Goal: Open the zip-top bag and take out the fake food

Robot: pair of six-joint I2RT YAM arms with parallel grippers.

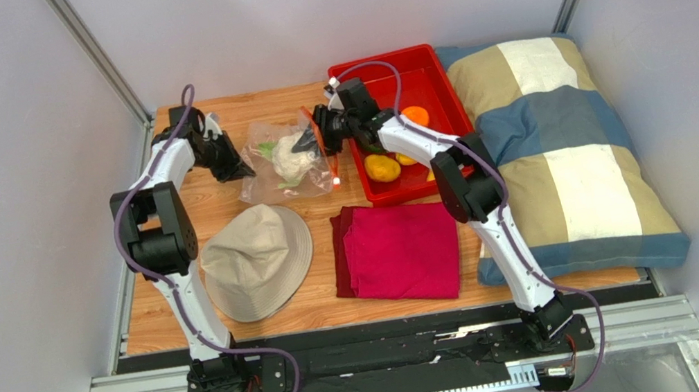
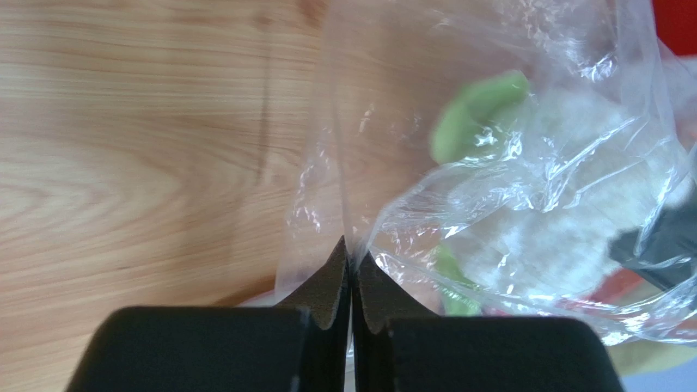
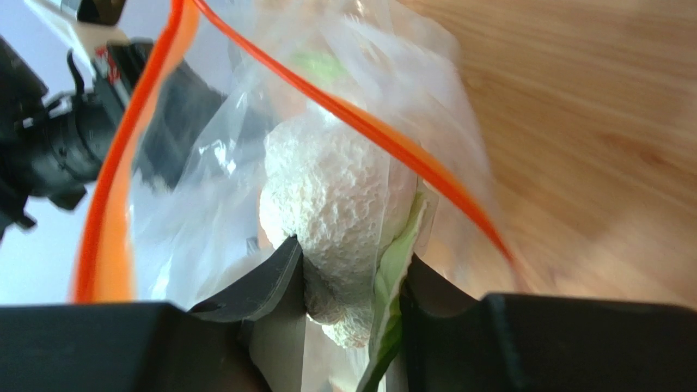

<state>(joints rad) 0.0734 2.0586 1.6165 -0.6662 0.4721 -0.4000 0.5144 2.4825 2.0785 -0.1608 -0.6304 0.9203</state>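
The clear zip-top bag lies at the back of the table, its orange-red zip strip spread open. The white cauliflower with green leaves sits inside it. My left gripper is shut on the bag's far plastic edge. My right gripper reaches into the bag's mouth and is shut on the cauliflower; the fingertips press its white head and green leaf. A yellow fruit and an orange lie in the red tray.
A beige hat lies front left. A folded magenta cloth lies front centre. A striped pillow fills the right side. The red tray stands right behind my right arm.
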